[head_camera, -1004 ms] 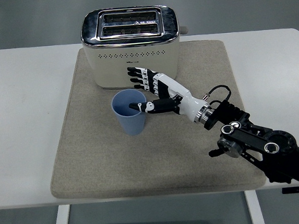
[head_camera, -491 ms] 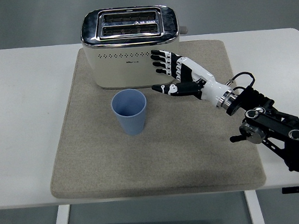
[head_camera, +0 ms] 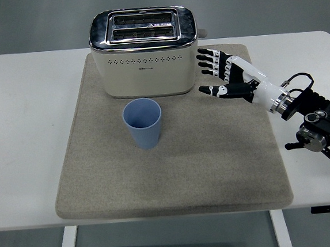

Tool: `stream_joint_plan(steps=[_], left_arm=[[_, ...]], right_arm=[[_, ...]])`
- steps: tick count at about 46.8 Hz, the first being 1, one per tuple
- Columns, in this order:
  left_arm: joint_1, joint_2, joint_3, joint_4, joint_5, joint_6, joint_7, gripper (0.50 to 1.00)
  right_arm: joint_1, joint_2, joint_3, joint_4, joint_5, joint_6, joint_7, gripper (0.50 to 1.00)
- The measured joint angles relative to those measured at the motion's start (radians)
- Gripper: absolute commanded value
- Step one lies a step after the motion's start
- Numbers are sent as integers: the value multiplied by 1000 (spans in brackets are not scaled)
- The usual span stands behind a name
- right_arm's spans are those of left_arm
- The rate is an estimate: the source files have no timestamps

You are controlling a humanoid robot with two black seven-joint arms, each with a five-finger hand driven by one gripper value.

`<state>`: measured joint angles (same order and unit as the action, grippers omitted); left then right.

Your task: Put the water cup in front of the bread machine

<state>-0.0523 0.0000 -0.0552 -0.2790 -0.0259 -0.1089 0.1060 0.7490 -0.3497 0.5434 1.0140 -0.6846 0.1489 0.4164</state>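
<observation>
So the right hand is hanging over the right side of the mat with its fingers spread apart and the thumb sticking out underneath, holding nothing at all. It's off to the right of the toaster and well apart from the cup, palm facing roughly toward the toaster's end. Behind it the black arm runs out to the right edge of the shot, low over the bench. No left hand anywhere in view.

The blue water cup is standing upright on the grey-beige mat, open end up, looks empty from here. It sits just in front of the bread machine, a cream toaster with a chrome top and two slots, parked at the back of the mat. The cup is near the toaster's front face but not touching it, there's a strip of mat between them, and it's lined up about with the middle of the front.

My read: the cup is where the task wants it, set down stable and left alone. An open, empty hand off to the side fits that, nothing left to grip. Only risk I'd flag is the arm clipping something on the way out.
</observation>
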Motion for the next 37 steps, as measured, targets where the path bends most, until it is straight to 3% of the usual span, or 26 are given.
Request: stream_joint_plan(steps=[5, 7, 15, 21, 27, 37], left_arm=[[0, 0, 0, 0, 0, 0, 0, 1000], [0, 0, 0, 0, 0, 0, 0, 1000], [-1, 0, 0, 0, 0, 0, 0, 1000], [0, 0, 0, 0, 0, 0, 0, 1000], [0, 0, 0, 0, 0, 0, 0, 1000], [0, 0, -1, 1, 0, 0, 0, 1000]], right_arm=[[9, -7, -1, 0, 119, 14, -73, 926], [17, -20, -2, -1, 217, 18, -140, 926], [73, -25, -6, -21, 397, 18, -286, 926], [106, -25, -6, -55, 523, 16, -368, 926], [132, -27, -9, -79, 608, 21, -396, 926], [175, -39, -6, -114, 623, 21, -389, 926]])
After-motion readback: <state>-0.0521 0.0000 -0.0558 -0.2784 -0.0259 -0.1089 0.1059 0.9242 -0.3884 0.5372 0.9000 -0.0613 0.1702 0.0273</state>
